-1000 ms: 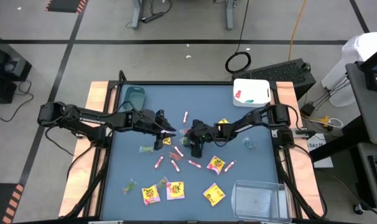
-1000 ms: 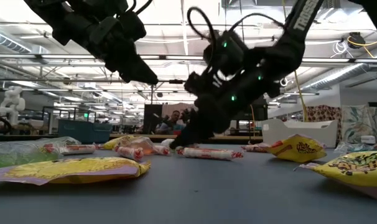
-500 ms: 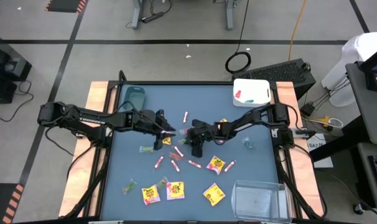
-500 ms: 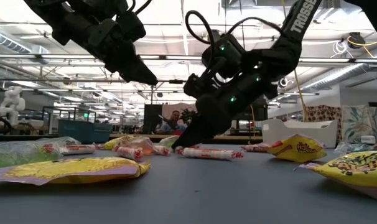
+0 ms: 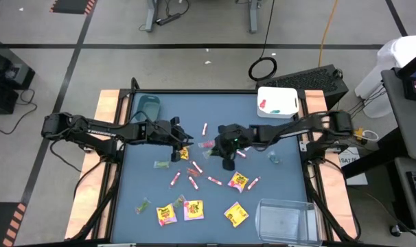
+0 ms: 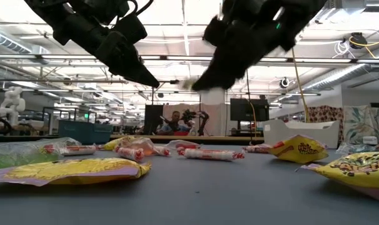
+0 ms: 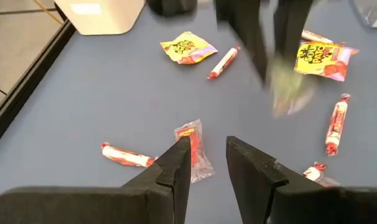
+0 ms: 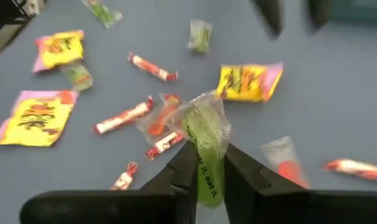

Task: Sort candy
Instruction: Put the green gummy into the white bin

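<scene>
Step in hand: carry phase of one pick. A green clear-wrapped candy is pinched between the fingers of the right gripper, which is held clear above the table at mid-field. In the left wrist view the same piece shows as a green blur at the right arm's fingertips. The left gripper is parked over the left-centre of the table, fingers slightly parted and nothing between them; a red clear-wrapped piece lies on the surface just ahead of its fingertips. The rest of the candy is scattered below and around both tools: pink-white sticks and yellow packets nearer the front edge. Next move, as judged: the held piece is to be taken to a bin, probably the white bin beyond the right gripper, where small pieces already lie; which bin takes green cannot be told. Release is called for only once over the rim.
</scene>
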Tool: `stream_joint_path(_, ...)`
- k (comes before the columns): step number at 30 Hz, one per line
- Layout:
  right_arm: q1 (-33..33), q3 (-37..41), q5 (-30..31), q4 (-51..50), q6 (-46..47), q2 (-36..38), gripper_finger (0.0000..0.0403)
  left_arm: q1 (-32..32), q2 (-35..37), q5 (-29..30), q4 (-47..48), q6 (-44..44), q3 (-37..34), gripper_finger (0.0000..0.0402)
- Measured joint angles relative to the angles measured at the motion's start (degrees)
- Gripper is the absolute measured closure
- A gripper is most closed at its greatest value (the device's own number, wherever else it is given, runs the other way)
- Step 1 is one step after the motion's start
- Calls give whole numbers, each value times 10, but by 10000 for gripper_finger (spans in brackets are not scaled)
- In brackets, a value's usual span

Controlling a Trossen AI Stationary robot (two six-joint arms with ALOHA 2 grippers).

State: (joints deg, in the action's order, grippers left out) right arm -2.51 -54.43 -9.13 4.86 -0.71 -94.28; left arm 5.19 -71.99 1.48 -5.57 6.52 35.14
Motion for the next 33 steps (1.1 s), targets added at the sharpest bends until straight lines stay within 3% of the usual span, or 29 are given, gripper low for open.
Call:
stream_joint_path(7,-9,0,9,-110,-63,140,344,0,0,1,-1,0,0,293)
stream_joint_path(11,-23,32,35,-92,-68,208,344,0,0,2,-11,0,0,293)
stream_joint_path(18,-56,129,73,50,98,276,344,0,0,3,-48,-2,0,293)
stream_joint_path(26,-60,172,170,116,267,290,344,-1,0,3,-62,-17,0,293)
stream_joint_path(33,-61,172,181,114,291,289,344,-1,0,3,-66,-17,0,293)
